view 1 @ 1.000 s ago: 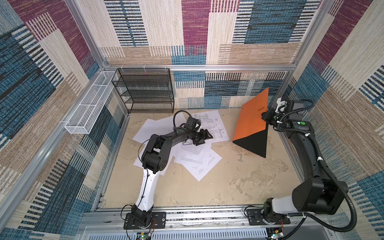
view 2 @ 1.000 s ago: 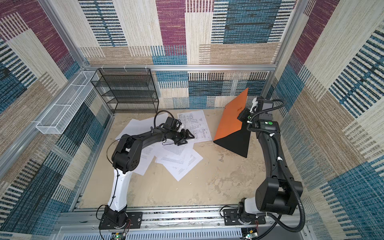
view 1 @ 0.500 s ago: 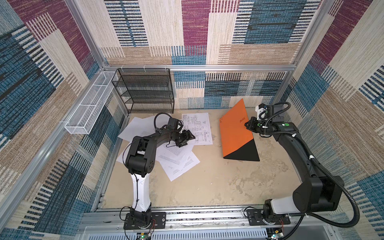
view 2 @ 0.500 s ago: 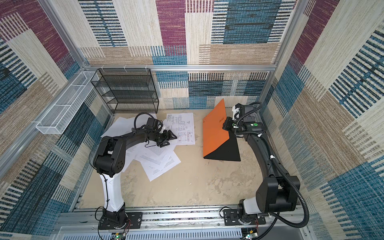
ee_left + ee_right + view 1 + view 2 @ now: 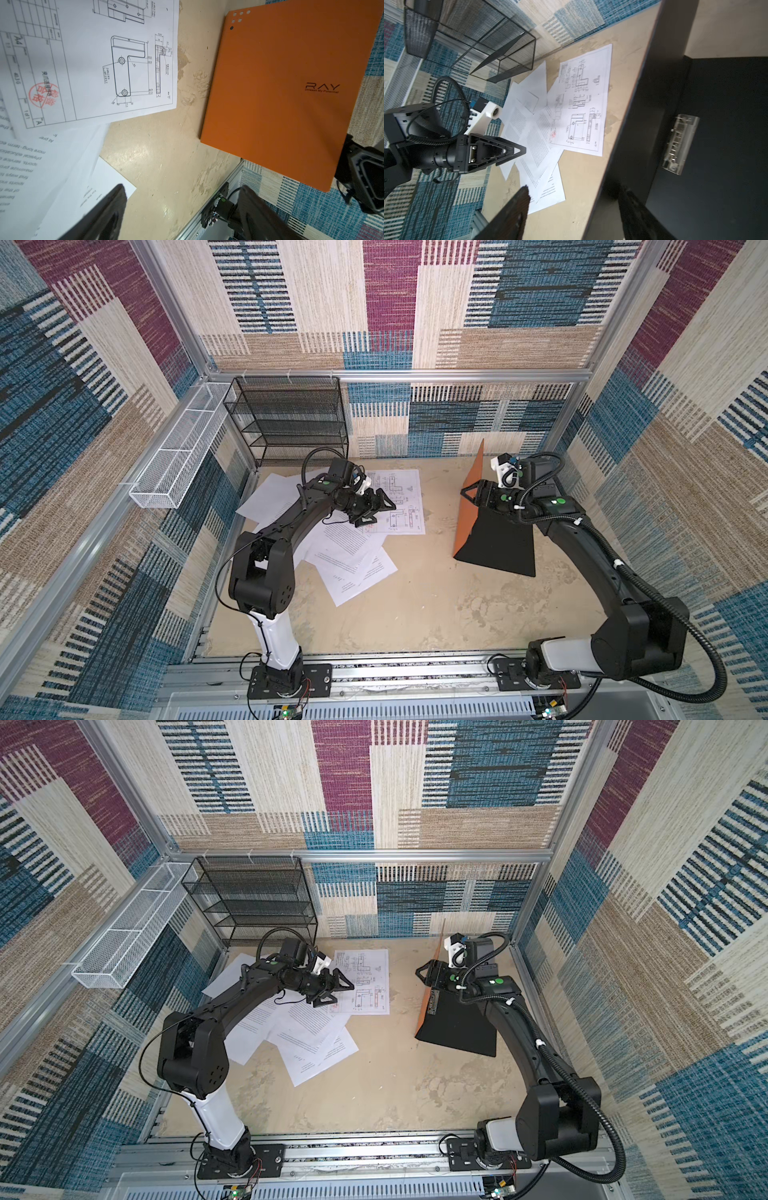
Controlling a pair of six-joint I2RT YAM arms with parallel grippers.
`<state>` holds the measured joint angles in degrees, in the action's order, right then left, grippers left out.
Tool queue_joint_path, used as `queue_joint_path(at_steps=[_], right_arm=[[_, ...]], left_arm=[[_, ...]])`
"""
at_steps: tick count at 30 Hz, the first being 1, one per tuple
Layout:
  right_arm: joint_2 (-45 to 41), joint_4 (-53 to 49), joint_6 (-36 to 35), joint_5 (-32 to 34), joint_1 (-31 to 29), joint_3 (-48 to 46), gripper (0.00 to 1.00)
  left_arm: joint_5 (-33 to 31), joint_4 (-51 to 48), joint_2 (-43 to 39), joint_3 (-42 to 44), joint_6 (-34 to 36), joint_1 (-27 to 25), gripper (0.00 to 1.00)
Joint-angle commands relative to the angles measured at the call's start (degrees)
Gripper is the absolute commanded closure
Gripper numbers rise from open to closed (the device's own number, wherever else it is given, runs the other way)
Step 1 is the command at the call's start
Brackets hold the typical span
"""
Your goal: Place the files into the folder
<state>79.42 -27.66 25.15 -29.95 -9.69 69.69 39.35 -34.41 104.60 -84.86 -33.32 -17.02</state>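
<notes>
Files (image 5: 353,549): loose white sheets lie overlapped on the table (image 5: 415,614), left of centre towards the far side. The farthest one on top is a drawing sheet (image 5: 399,499). No sheet is on or in the folder.

Folder (image 5: 498,547): it sits on the right, towards the far side, well apart from the sheets. It is open. The black inside lies flat on the table with a metal clip (image 5: 681,143) exposed. The orange cover (image 5: 465,526) stands nearly upright along the folder's left edge.

Right gripper (image 5: 473,497): it is at the free edge of the raised cover. The right wrist view shows its fingers (image 5: 512,212) spread wide with the cover between them and not pinched. I cannot tell whether either finger touches the cover.

Left gripper (image 5: 376,512): it hovers over the sheets near the drawing, with its jaws spread and nothing between them.

Surroundings: a black wire-mesh rack (image 5: 291,418) stands at the far left. A white mesh basket (image 5: 178,460) hangs on the left wall. Neither is involved.

Progress: the opening step looks complete or nearly so. The transfer has not begun, so every sheet remains to be gathered, carried right and laid on the black inside before the cover is closed. An unclamped, near-vertical cover may tip either way.
</notes>
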Motion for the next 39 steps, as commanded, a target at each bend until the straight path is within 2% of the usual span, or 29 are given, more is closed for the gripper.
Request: queue_joint_path(at_steps=[1, 4, 7, 10, 13, 16, 18, 21, 24, 27, 29, 32, 35, 39], right_arm=[[2.1, 4.9, 1.7, -0.1, -3.8, 2.6, 0.18], [6.8, 7.1, 2.4, -0.3, -7.5, 5.3, 0.07], [13.6, 9.2, 2.5, -1.3, -10.0, 8.7, 0.04], [13.6, 10.3, 2.2, 2.1, -10.1, 10.4, 0.0], [11.4, 8.1, 2.5, 6.0, -6.3, 10.3, 0.0], [10.5, 5.3, 4.1, 7.0, 0.6, 6.2, 0.0], [10.1, 4.1, 4.5, 7.3, 5.2, 1.8, 0.08], [7.5, 5.7, 5.2, 10.4, 9.4, -5.7, 0.13], [6.8, 6.6, 4.8, 12.4, 11.6, -10.0, 0.31], [7.5, 7.1, 3.9, 15.4, 12.1, -11.9, 0.57], [8.9, 7.5, 3.4, 17.5, 12.4, -12.6, 0.67], [12.5, 8.4, 2.5, 18.3, 13.5, -12.9, 0.77], [16.3, 9.6, 1.8, 17.8, 14.4, -12.5, 0.88], [20.3, 11.2, 1.3, 18.5, 14.4, -11.2, 0.88]], left_arm=[[-0.3, -2.8, -1.2, 0.8, 1.7, 1.4, 0.16], [-3.4, -4.8, -2.2, 0.6, 1.7, 3.3, 0.16], [-5.6, -6.2, -4.0, -0.8, 1.4, 5.7, 0.16], [-11.5, -9.0, -7.1, -4.4, 3.8, 5.7, 0.16], [-14.3, -10.2, -9.5, -6.7, 5.9, 3.4, 0.16], [-16.5, -10.6, -7.5, -9.6, 9.0, -3.2, 0.15], [-15.7, -12.1, -2.2, -14.2, 10.2, -8.3, 0.15], [-15.2, -12.7, 8.2, -23.2, 11.1, -14.1, 0.16], [-16.7, -16.6, 20.6, -36.1, 12.3, -17.9, 0.16], [-16.7, -21.8, 32.3, -49.3, 13.0, -19.6, 0.17], [-17.4, -23.6, 37.3, -54.5, 13.4, -20.1, 0.17], [-16.9, -23.7, 40.5, -55.2, 13.3, -20.5, 0.17], [-17.2, -23.6, 40.7, -51.9, 14.1, -21.1, 0.17], [-19.2, -22.6, 38.4, -44.5, 15.2, -22.2, 0.17]])
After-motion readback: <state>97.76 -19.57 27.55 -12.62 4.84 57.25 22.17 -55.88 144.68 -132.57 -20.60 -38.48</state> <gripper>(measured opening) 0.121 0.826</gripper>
